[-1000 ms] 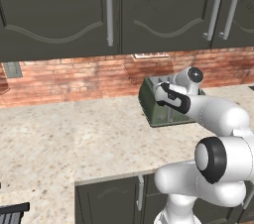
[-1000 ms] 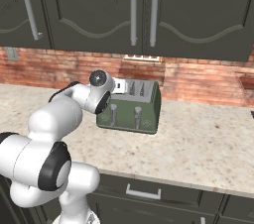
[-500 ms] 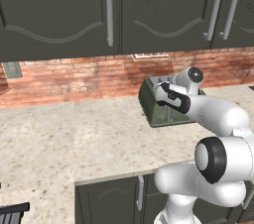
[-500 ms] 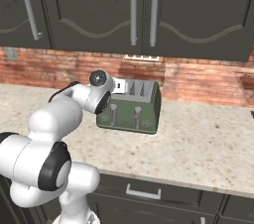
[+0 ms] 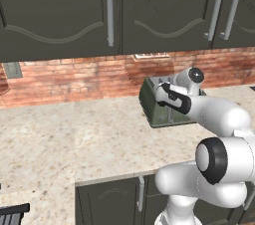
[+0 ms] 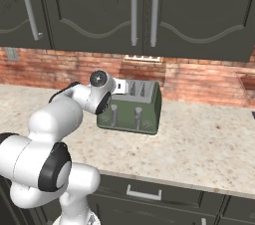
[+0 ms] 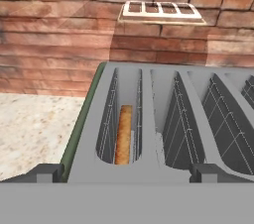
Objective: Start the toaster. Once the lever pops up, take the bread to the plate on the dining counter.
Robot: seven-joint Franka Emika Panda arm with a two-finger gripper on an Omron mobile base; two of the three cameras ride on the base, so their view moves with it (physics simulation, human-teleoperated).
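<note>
Claw (image 7: 127, 172) open, bread (image 7: 123, 135) slotted just ahead

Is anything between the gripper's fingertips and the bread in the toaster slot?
Nothing. In the hand view the open gripper hangs right above the toaster, and the stretch down to the bread in the leftmost slot is bare, with just the silvery slotted top around it.

One dark olive-green boxy toaster (image 6: 133, 109) with a silvery slotted top, directly beneath and ahead of the claw; two pale levers (image 6: 114, 112) on its front face; at least four slots visible on top. One brown toasted bread slice (image 7: 123, 135), standing in the slot just ahead of the claw, midway between its fingertips. One white wall outlet plate (image 7: 162, 11), on the brick beyond the claw.
</note>
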